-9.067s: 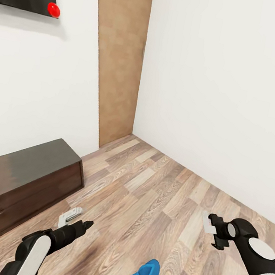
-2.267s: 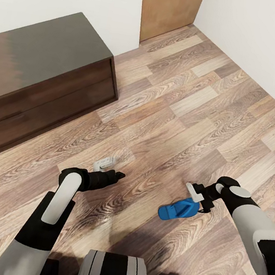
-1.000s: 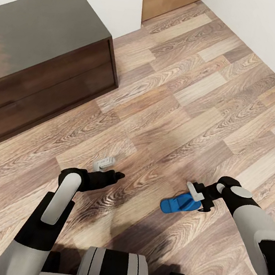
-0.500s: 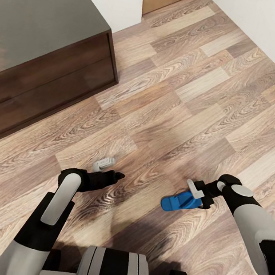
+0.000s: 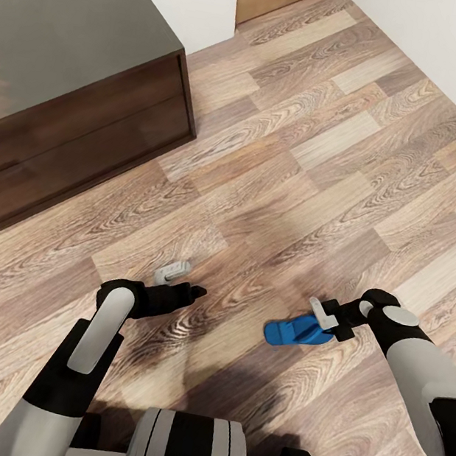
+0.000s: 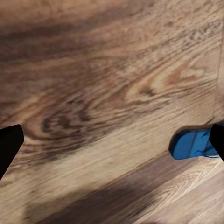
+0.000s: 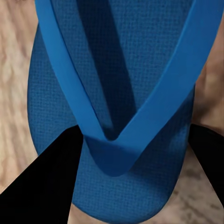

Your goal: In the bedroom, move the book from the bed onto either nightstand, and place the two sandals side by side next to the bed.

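Lying on wood-plank floor (image 5: 307, 160), near right: one bright blue sandal (image 5: 293, 332), smooth plastic, V-strap. Right end effector (image 5: 328, 318) directly over it, fingers spread either side of strap, not clenched. Left end effector (image 5: 186, 286) spread wide, empty. Dark cabinet (image 5: 69, 65) far left.

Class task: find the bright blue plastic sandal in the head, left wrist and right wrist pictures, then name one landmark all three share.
Head view: the bright blue plastic sandal lies on the floor at lower right, at the right gripper.
Left wrist view: at the right edge, partly cut off.
Right wrist view: close up, centred between two dark fingertips.
Shared landmark: the brown wood-plank floor.
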You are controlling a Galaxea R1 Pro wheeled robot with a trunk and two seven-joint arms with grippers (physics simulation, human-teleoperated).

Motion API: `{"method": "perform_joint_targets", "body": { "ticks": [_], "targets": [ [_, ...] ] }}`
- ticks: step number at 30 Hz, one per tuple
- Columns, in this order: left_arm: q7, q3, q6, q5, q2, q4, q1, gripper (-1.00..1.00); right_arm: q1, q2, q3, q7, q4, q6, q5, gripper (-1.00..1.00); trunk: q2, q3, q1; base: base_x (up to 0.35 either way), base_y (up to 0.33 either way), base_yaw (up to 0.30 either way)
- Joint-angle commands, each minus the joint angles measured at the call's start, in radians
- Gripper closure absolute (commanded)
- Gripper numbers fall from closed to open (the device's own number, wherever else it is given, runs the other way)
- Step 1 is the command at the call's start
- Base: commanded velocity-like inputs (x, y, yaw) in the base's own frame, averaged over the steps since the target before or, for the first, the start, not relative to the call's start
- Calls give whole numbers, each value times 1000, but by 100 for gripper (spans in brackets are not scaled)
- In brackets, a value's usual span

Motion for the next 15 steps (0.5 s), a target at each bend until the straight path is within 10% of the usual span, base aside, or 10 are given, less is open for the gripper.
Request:
{"method": "perform_joint_targets", "body": {
  "ticks": [1, 15],
  "targets": [
    [10, 0, 1, 10, 0, -1, -1, -100, 1, 0, 6, 1, 33, -7, 1, 100, 0, -1, 0, 0, 0, 0],
    [8, 0, 1, 9, 0, -2, 1, -100, 1, 0, 6, 1, 33, -7, 1, 100, 0, -1, 0, 0, 0, 0]
  ]
}}
